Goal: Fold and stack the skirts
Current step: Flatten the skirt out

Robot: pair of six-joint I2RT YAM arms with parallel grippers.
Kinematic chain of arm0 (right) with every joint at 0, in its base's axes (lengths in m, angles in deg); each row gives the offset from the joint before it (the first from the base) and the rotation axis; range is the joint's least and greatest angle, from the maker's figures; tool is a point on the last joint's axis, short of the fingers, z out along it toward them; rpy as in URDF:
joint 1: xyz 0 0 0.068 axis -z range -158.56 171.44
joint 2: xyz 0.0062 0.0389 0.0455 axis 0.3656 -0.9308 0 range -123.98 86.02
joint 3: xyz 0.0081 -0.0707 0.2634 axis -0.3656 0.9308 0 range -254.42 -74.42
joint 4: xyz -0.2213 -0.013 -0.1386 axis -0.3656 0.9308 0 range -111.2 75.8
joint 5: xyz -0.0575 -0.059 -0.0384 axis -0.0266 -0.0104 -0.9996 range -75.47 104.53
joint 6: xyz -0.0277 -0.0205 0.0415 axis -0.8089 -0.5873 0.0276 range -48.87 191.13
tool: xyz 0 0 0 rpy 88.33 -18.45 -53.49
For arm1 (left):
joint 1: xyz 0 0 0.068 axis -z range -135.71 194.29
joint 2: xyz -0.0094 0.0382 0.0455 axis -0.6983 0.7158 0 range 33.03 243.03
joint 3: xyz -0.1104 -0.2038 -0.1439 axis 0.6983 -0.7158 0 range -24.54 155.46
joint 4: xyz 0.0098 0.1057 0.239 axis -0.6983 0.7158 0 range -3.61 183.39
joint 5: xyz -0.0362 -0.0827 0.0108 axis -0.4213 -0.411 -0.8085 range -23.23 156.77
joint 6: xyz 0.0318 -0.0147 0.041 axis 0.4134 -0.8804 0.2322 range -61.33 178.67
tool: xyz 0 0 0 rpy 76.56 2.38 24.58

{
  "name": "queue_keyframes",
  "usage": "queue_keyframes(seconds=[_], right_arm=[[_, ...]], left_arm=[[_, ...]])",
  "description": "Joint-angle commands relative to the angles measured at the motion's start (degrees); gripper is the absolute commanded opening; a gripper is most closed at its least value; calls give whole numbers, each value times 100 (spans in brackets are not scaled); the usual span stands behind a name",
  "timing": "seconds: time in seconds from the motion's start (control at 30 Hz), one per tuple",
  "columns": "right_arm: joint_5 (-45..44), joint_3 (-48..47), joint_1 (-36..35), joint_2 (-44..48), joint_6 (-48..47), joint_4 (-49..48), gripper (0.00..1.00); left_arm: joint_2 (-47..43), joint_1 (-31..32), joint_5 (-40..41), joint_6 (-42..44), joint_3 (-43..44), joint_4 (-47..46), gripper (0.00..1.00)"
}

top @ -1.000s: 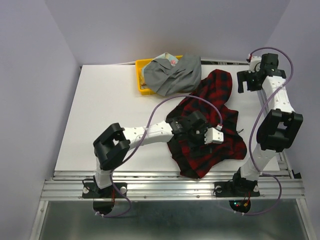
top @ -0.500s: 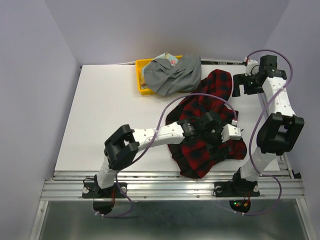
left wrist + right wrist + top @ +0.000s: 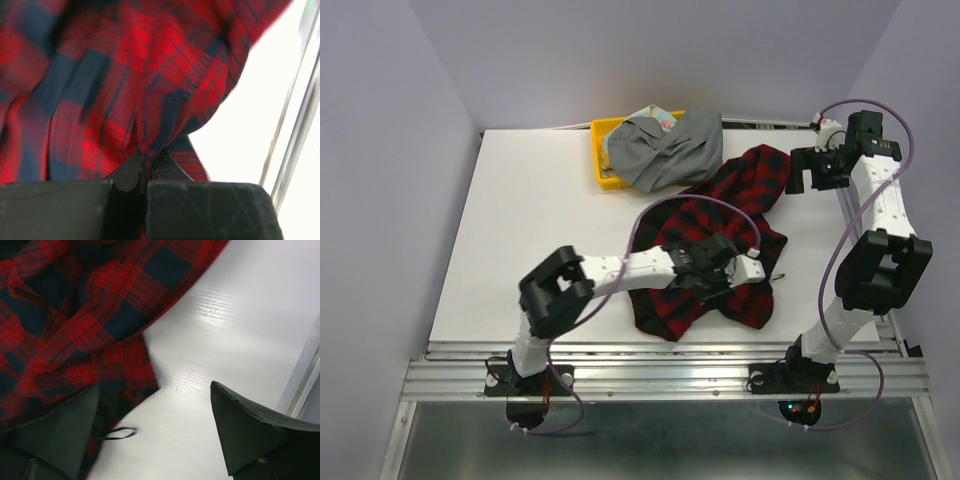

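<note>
Starting on the left, the grey skirt [image 3: 672, 152] is lying heaped and unfolded across the yellow tray [image 3: 601, 152] at the far edge. The floral skirt [image 3: 656, 117] is just peeking out from under it, so you are looking at 0 of 3 skirts folded and no stack begun. In the middle your left gripper [image 3: 148, 165] is pinching a bunched fold of the plaid skirt [image 3: 725, 215], jaws together on the cloth, which is sprawling rumpled on the table [image 3: 540, 220]. On the right, your right gripper [image 3: 155, 435] is hanging wide apart at the skirt's far corner, gripping nothing.
</note>
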Motion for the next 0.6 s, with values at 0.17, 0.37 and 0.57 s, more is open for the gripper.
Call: queue_keyframes(seconds=[0.17,0.37,0.57], right_arm=[[759,871,35,571,-549,30,78],[1470,1687,-227,834,-796,276,68],[1568,2594,-1220,1634,-700,179,64]], left_arm=[[-3553,-1722,-324,1619,-2270,1212,0],[-3502,-3139,-498,1570,-2667,1230,21],[-3860,-3922,-718,1007,-2412,1380,70]])
